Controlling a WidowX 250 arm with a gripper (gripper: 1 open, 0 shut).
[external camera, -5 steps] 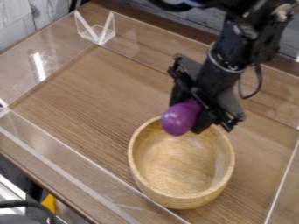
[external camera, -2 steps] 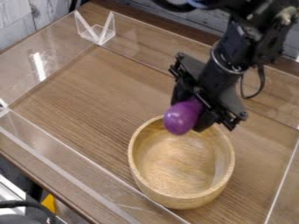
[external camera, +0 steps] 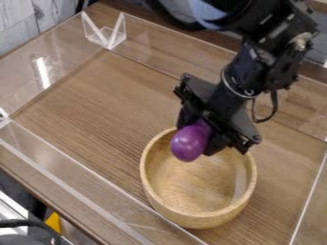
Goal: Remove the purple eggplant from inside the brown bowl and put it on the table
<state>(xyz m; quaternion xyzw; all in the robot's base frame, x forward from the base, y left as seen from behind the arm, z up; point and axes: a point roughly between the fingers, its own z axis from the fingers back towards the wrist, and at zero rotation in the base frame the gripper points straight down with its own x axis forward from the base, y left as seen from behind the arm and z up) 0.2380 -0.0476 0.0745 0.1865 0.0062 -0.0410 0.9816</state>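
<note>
One view: eggplant held above the bowl's rim, shifted left and lower than a second ago.
From the camera, the black pincer (external camera: 202,134) is clamped on the purple eggplant (external camera: 190,144), which hangs over the far-left rim of the brown bowl (external camera: 198,178) and has drifted toward the bare wooden surface (external camera: 102,100). It looks lifted clear of the bowl, but not yet set down.

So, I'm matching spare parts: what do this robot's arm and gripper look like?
The arm is matte black with blocky, angular segments. A thin black cable loops out beside the wrist. The gripper is black too, a squarish body ending in short dark fingers. Near the top edge there is a pale bluish-grey rounded part. I can't make out any markings.
</note>
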